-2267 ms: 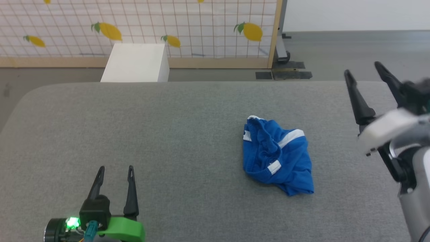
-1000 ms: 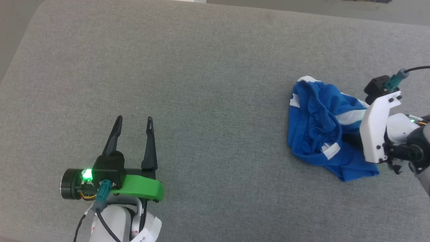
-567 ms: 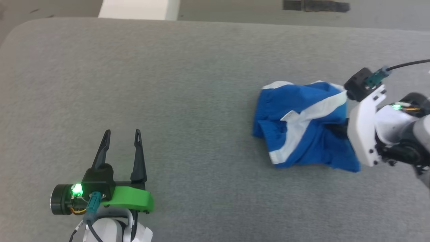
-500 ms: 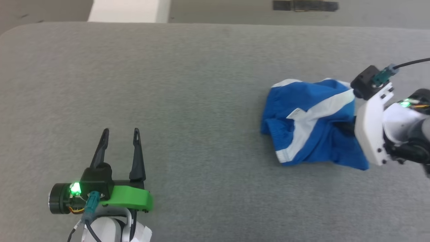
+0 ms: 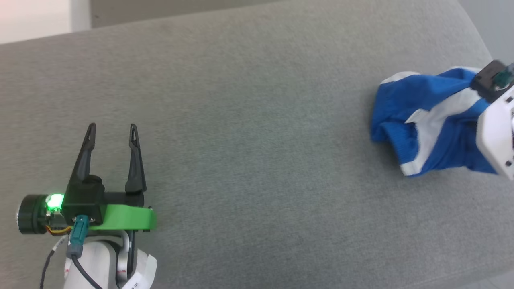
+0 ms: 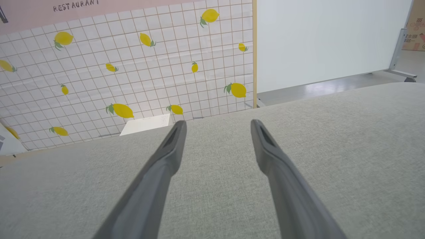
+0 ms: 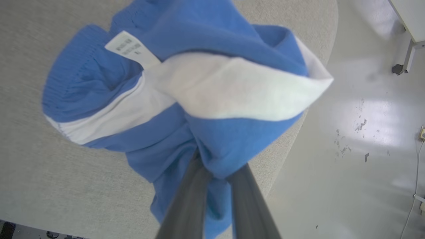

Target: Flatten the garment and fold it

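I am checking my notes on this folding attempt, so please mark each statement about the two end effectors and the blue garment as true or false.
1. The left end effector is open and empty. True.
2. The right end effector is open above the garment. False: it is shut on a bunch of the blue cloth.
3. The garment lies flat on the table. False: it is crumpled and bunched.
4. A white label shows on the garment. True.
5. The garment lies beside the left end effector. False: it is far off, near the table's right end.
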